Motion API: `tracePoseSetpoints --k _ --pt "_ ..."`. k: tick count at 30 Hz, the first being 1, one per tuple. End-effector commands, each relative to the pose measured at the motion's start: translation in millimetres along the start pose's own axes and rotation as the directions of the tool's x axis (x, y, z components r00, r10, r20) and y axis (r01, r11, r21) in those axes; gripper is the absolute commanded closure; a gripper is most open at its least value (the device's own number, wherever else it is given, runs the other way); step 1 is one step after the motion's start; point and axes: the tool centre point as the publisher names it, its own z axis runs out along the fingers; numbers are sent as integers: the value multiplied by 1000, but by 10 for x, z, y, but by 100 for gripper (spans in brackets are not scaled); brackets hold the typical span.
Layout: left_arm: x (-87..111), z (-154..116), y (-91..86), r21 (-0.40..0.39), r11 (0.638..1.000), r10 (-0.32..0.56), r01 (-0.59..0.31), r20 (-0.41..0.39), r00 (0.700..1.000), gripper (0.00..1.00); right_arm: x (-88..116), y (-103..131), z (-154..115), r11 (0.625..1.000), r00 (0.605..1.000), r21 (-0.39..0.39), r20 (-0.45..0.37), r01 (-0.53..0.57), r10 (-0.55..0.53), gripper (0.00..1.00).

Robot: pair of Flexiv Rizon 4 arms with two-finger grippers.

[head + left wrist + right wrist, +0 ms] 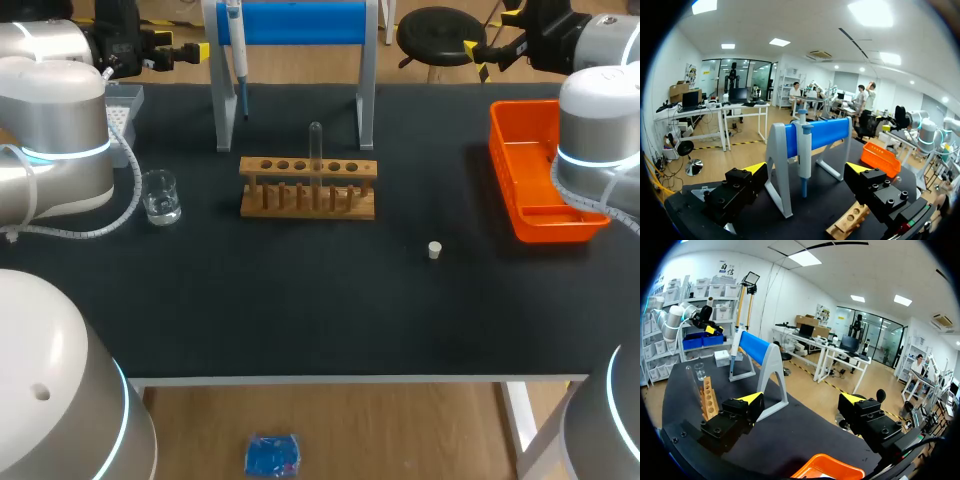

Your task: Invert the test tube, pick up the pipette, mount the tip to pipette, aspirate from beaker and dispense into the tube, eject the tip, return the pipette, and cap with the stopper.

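head view: test tube (316, 150) vertical in rack (308, 190); left gripper (806, 170), right gripper (801, 400) agape, empty

Black table top (300, 320), white frame (350, 380)

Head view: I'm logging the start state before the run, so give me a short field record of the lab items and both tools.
test tube: standing in the wooden rack
pipette: hanging on the blue stand, behind the rack
beaker: on the table, left of the rack
stopper: alone on the table, right of the rack
orange tray: at the table's right edge
left tool: open, empty
right tool: open, empty
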Motion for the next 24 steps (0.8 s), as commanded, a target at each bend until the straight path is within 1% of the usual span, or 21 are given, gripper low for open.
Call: tracePoseSetpoints --k 1,15,16,18,21,24 --pt "-6 1 -1 -1 1000 0 0 -1 1000 0 -3 -2 3 1000 1000 1 0 0 0 0" --pt "-6 1 -1 -1 1000 0 0 -1 1000 0 -3 -2 3 1000 1000 1 0 0 0 0" --pt "-6 1 -1 -1 1000 0 0 -1 1000 0 33 39 -3 1000 1000 -12 -18 23 -23 0" --pt "-6 1 -1 -1 1000 0 0 -1 1000 0 171 67 -52 998 997 -41 -68 45 -48 0" --pt "-6 1 -1 -1 1000 0 0 -1 1000 0 382 5 -108 998 988 -45 -145 38 -44 0" --pt "-6 1 -1 -1 1000 0 0 -1 1000 0 624 -97 -195 997 970 -59 -237 42 -55 0"
